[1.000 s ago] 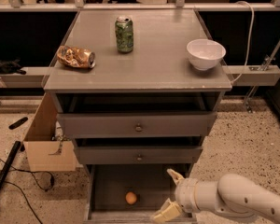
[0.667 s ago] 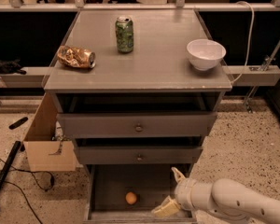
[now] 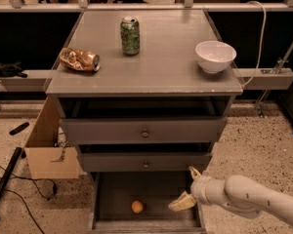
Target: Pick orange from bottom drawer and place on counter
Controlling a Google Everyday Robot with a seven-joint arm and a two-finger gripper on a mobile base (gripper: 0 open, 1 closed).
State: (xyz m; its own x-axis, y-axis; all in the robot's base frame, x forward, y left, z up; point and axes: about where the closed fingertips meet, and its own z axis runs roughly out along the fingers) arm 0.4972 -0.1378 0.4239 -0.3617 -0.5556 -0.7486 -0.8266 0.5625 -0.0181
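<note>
At the lower right of the frame the white two-finger gripper (image 3: 188, 188) hangs at the right edge of the open bottom drawer (image 3: 158, 191), the lowest and deepest grey one with a dark flat floor. Its two pale fingers stand well apart, one pointing up and one pointing down toward the left, and they hold nothing. I judge that they are spread this way to be ready to close around the fruit.

The small round orange (image 3: 137, 206) lies on the drawer floor at the lower middle of the frame. It is left of the gripper and does not touch it. The drawer is pulled out, so the fruit can be reached from above.

Higher in the frame are two shallower grey drawers with small round knobs, the lower one (image 3: 145, 163) and the upper one (image 3: 144, 130).

Farthest, in the upper half, is the flat grey counter (image 3: 161, 69). On it stand a green drink can (image 3: 130, 35) at the middle, a shiny gold-brown crushed can (image 3: 79, 59) at the left, and a white round bowl (image 3: 215, 56) at the right. The bare area in front of the green can seems a good place for the orange.
</note>
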